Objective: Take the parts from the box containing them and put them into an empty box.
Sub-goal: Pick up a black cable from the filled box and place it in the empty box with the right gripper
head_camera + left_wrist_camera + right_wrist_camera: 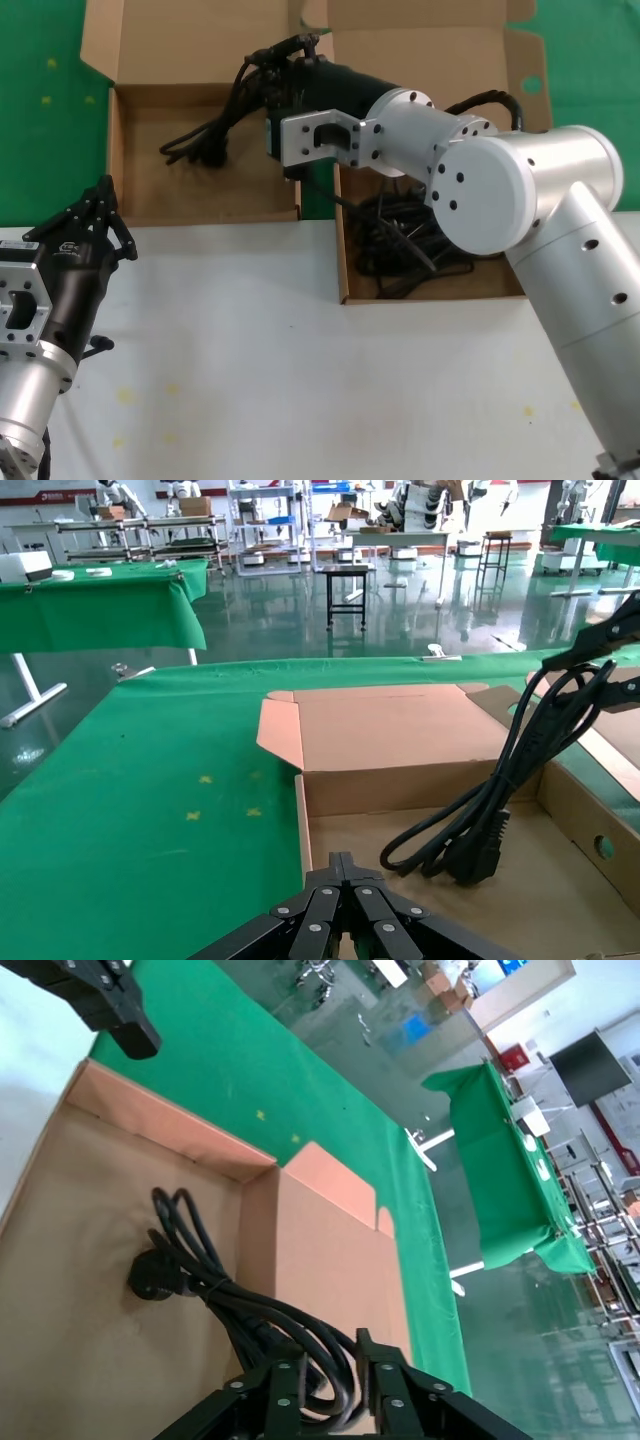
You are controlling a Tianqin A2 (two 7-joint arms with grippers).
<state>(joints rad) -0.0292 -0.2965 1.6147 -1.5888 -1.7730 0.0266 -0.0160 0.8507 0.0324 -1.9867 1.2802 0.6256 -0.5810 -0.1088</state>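
From the left: my left gripper is held still at the lower left of the head view, well above the white bench, jaws clenched on nothing.

Above it, the plain-lidded box takes the upper left of the frame. A power cord bundle dangles over its floor, plug end resting on the cardboard, upper loops rising to my right gripper at top centre. Those jaws are grasping the loops: in the right wrist view the strands pass between the fingers and trail away to the plug.

My worry is the release. If the loops snag on the fingers, retracting drags the bundle back out over the wall.

Right of centre, the holed-flap box holds more cords, half hidden under my right arm.
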